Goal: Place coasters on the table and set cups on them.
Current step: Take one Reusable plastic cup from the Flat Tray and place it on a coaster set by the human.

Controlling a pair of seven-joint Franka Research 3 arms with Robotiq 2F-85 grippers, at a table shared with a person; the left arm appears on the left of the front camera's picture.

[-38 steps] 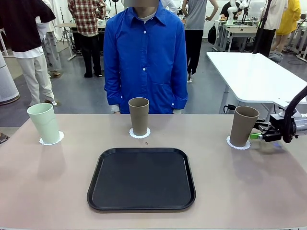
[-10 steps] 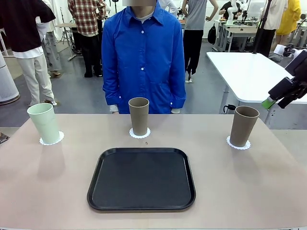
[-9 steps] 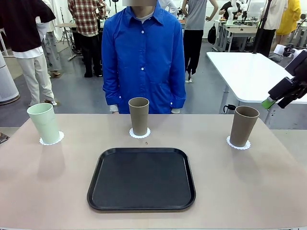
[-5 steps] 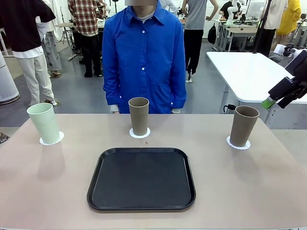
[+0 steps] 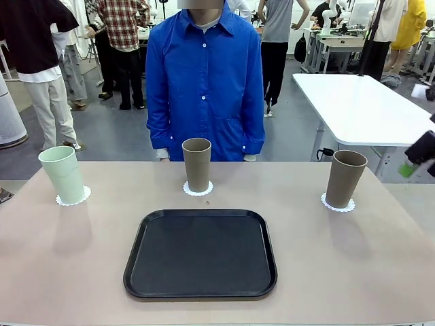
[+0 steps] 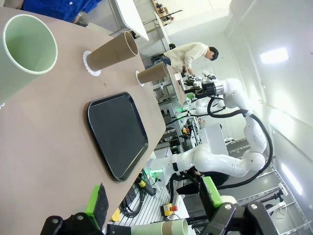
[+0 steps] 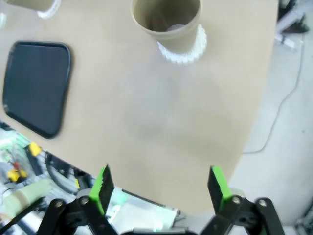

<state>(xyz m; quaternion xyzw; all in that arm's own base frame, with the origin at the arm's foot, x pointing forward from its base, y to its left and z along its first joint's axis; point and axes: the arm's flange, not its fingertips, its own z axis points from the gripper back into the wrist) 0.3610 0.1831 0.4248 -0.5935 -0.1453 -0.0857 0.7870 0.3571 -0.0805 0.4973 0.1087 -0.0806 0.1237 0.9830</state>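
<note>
On the beige table stand three cups, each on a white lacy coaster. The mint cup rests on its coaster at far left. A tan cup stands mid-back on a coaster, and another tan cup on a coaster at right. My right gripper hangs off the table's right edge, apart from that cup; its wrist view looks down on the tan cup past open fingers. My left gripper is open and empty, with the mint cup far ahead.
A black tray lies bare at the table's front middle. A person in a blue shirt stands at the far edge behind the middle cup. A white table stands behind at right.
My right gripper has drifted right toward the picture's edge. Cups, coasters and tray have not moved.
</note>
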